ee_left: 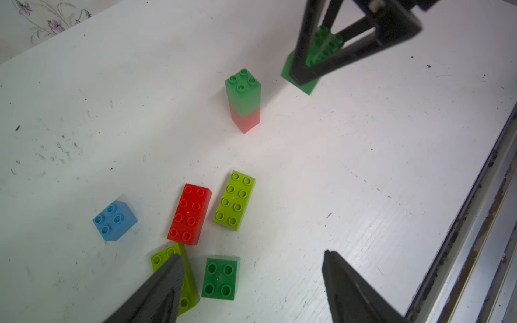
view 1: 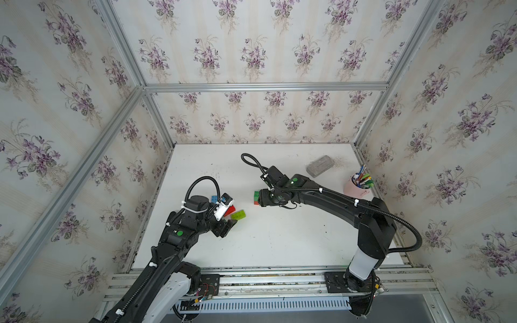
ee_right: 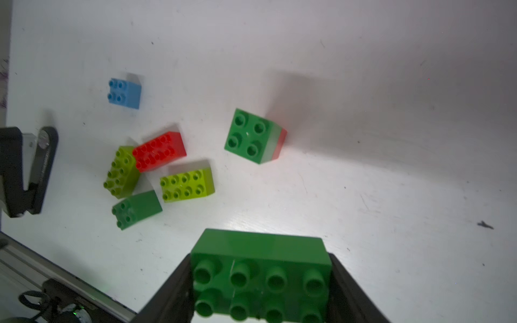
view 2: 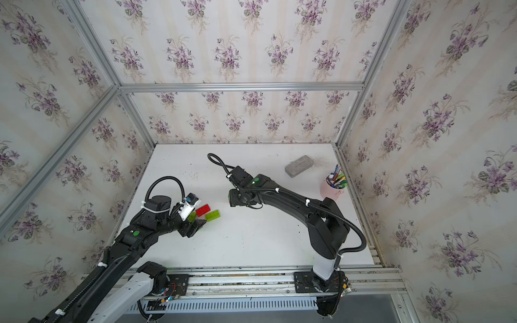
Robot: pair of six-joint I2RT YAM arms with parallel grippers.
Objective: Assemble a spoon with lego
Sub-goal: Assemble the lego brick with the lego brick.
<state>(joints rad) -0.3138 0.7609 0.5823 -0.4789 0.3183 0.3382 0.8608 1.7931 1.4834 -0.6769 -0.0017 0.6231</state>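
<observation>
No assembled spoon is in view; the only joined lego is a dark green square brick on a red one (ee_left: 243,100) (ee_right: 253,135), standing upright mid-table. My right gripper (ee_right: 260,260) (view 1: 261,198) is shut on a dark green oblong brick (ee_right: 260,276) (ee_left: 321,47) beside that stack, well above the table. My left gripper (ee_left: 251,257) (view 1: 226,228) hangs open over loose bricks: a dark green square (ee_left: 221,276), a red oblong (ee_left: 190,214), a lime oblong (ee_left: 235,200), a second lime oblong (ee_left: 190,279) partly hidden by one finger, and a blue square (ee_left: 114,221).
A grey block (view 1: 320,165) lies at the back right. A pink cup of pens (view 1: 359,186) stands near the right wall. Flowered walls close in three sides, and a metal rail (view 1: 265,272) runs along the table's front edge.
</observation>
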